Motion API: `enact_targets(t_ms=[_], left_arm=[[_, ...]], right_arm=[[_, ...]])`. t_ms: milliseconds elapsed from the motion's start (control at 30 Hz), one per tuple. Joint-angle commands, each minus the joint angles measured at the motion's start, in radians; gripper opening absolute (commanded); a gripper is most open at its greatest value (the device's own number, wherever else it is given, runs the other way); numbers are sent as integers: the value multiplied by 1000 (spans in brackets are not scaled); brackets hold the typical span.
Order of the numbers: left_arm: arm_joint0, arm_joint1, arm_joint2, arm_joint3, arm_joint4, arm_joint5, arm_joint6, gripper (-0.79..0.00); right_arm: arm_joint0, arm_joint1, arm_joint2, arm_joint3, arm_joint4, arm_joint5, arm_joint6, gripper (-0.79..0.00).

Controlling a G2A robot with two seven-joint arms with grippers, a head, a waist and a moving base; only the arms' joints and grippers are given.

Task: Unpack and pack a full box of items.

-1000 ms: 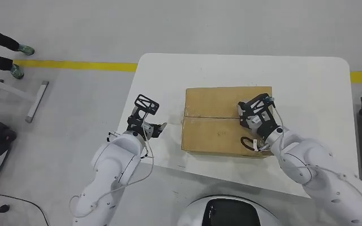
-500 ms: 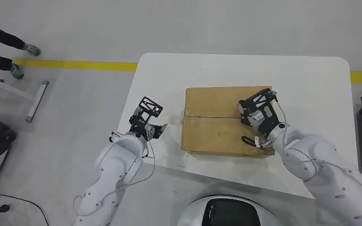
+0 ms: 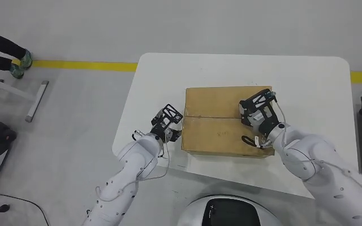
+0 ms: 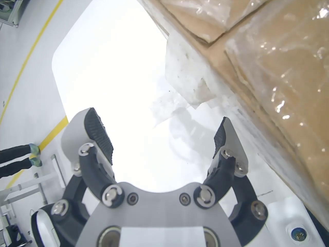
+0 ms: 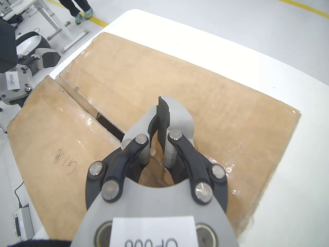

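One box (image 3: 218, 101) sat on your worktop (image 3: 153, 79); left gripper (image 4: 159, 127) hung just beside it, fingers wide, while right gripper (image 5: 161, 111) was over its centre seam, fingers pressed together.

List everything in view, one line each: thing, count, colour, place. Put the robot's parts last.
box: one, brown cardboard, on the table, flaps down with a narrow gap at the seam
table: one, white, under the box
tape scrap: one, clear-whitish, hanging off the box's end by the seam
floor line: one, yellow, on the grey floor beyond the table
left pincer: one, open, above the table beside the box's end
right pincer: one, shut, over the box's seam
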State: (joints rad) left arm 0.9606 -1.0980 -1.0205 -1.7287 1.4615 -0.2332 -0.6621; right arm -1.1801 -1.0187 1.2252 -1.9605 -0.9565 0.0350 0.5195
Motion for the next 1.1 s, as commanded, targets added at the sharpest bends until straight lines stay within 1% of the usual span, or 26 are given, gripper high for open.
enact_targets(t_ms=[0, 200, 400, 533, 633, 833, 933, 1067], left_arm=[[-7, -5, 2, 15, 5, 17, 28, 0], [-17, -17, -17, 14, -22, 91, 114, 0], [-8, -22, -54, -24, -75, 97, 161, 0], [2, -22, -79, -55, -94, 89, 164, 0], [5, -23, -84, -81, -78, 78, 156, 0], [-4, -27, -75, -132, -25, 66, 139, 0], [-31, -34, -56, -150, 1, 62, 130, 0], [-73, -44, -11, -164, 55, 44, 117, 0]], right_arm=[[1, -2, 0, 0, 0, 0, 1, -785], [1, -8, -4, 1, -2, -6, 2, -785], [1, -14, -3, 3, 0, -11, 7, -785], [2, -18, -1, 2, 2, -11, 7, -785], [3, -20, 0, 2, 4, -11, 7, -785], [1, -26, 21, -13, 37, 5, 2, -785], [-1, -28, 51, -33, 71, 20, 0, -785], [-6, -28, 113, -65, 118, 47, -6, -785]])
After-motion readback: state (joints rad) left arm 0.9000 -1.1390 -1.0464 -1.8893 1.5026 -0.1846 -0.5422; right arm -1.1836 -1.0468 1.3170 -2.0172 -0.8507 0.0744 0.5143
